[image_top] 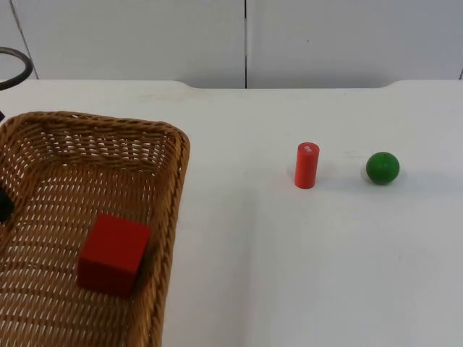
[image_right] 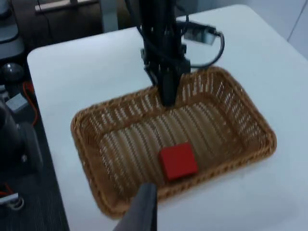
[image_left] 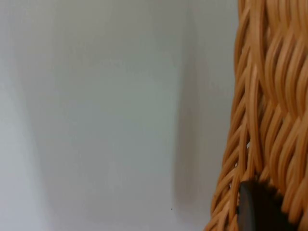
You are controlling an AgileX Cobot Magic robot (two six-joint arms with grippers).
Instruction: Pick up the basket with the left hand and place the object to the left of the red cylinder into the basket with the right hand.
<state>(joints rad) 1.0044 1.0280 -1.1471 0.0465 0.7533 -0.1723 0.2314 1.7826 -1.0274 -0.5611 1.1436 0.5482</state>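
Observation:
The woven basket (image_top: pixel 177 144) is at the table's left, and a red cube (image_top: pixel 112 253) lies inside it. My left gripper (image_top: pixel 3 206) is at the basket's left rim, shut on the wicker. In the right wrist view the left gripper (image_right: pixel 167 96) comes down onto the far rim of the basket (image_right: pixel 255 125), with the cube (image_right: pixel 178 161) on the basket floor. The left wrist view has the basket weave (image_left: pixel 269 96) right beside a black fingertip (image_left: pixel 257 207). My right gripper (image_right: pixel 144 207) hangs above and beside the basket. The red cylinder (image_top: pixel 307 165) stands upright right of centre.
A green ball (image_top: pixel 382 168) rests just right of the red cylinder. White table lies between the basket and the cylinder. The table ends at the grey partition wall (image_top: pixel 246 43). In the right wrist view the floor and some equipment (image_right: pixel 19 120) lie past the table's edge.

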